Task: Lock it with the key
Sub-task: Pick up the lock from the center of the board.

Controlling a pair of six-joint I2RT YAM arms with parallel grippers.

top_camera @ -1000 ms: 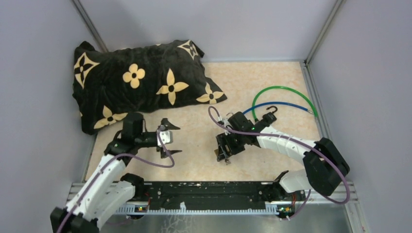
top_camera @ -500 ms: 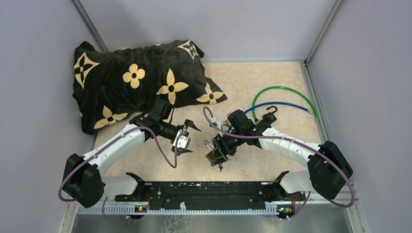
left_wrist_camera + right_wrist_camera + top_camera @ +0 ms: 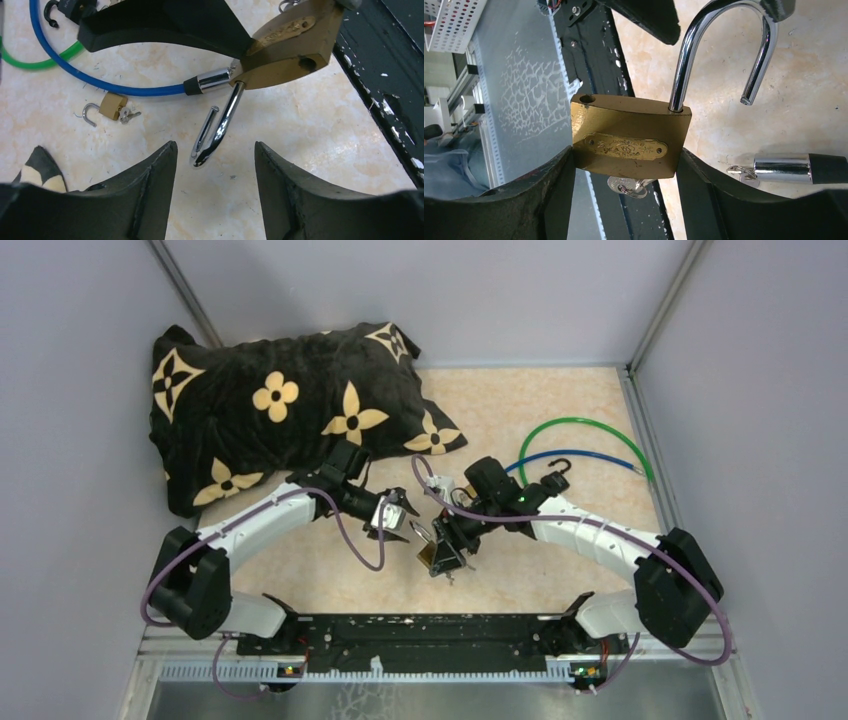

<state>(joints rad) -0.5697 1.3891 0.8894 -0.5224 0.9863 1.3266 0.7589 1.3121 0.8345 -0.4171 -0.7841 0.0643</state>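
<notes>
A brass padlock sits clamped by its body between the fingers of my right gripper, held above the table. Its chrome shackle stands open, with the free end out of the body. A key on a ring sticks out of the padlock's underside. In the top view the padlock hangs at table centre under the right gripper. My left gripper is just to its left, open. In the left wrist view the shackle's bend lies just ahead of the left gripper, touching neither finger.
A black pillow with tan flowers fills the back left. Green cable and blue cable loop at the back right, beside a black hook. A small open padlock lies on the table. The black rail runs along the near edge.
My left arm has swung right and forward to the padlock's shackle, and its jaws have narrowed. My right gripper has shifted the padlock slightly left.
</notes>
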